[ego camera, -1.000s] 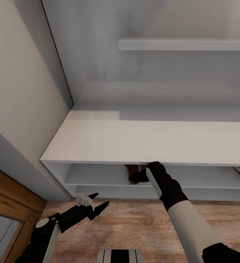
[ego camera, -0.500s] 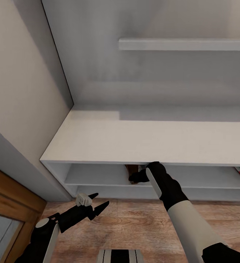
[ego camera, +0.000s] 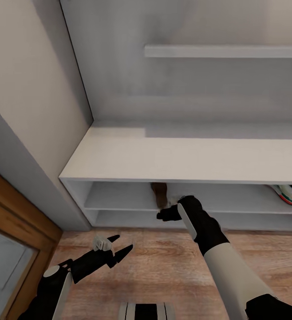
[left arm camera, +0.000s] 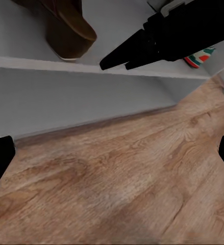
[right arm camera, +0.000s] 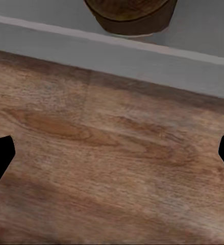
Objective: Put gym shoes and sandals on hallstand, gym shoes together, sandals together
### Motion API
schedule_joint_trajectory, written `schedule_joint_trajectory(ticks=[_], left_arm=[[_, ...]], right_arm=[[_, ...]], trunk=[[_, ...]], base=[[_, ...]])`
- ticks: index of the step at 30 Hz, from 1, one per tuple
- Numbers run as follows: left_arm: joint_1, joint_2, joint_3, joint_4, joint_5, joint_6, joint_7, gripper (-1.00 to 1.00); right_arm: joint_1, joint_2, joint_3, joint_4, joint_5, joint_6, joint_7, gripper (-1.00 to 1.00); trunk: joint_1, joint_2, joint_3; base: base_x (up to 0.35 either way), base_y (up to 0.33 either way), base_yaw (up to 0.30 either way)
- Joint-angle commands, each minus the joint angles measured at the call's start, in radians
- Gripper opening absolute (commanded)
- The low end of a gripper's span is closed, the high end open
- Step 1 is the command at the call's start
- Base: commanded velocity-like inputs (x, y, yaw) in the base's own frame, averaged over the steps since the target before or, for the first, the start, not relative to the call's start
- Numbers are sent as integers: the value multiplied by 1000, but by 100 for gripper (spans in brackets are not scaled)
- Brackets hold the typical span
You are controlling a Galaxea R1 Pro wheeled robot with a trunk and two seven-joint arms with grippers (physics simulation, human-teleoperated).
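1. A brown sandal (ego camera: 160, 195) lay on the hallstand's (ego camera: 181, 158) upper shelf, at 12 o'clock from the right hand (ego camera: 166, 215).
2. A gym shoe (ego camera: 290, 194) sat at 3 o'clock.
3. Both hands were spread apart, empty; the left hand (ego camera: 115, 251) hung over the corridor floor (ego camera: 163, 266).

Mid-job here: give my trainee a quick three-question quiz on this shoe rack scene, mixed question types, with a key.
1. True or false: the sandal lies on the floor.
2. The gym shoe sits on the rack at: A) the flat top, B) the upper shelf toward the robot's right, C) the lower shelf at the left end.
3. Fill in: the right gripper, just in front of the rack, holds ______.

Key
1. False: it is on the upper shelf.
2. B.
3. Nothing: in the right wrist view both fingertips stand wide apart with only floor between them. The left gripper is open too.
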Motion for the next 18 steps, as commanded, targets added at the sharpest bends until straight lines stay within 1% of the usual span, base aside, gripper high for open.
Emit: schedule_joint_trajectory(ticks=[1,18], left_arm=[[0,0,0,0,0,0,0,100],[0,0,0,0,0,0,0,100]], right_arm=[[0,0,0,0,0,0,0,100],[0,0,0,0,0,0,0,100]], trunk=[[0,0,0],[0,0,0]], base=[[-334,0,0],[-332,0,0]])
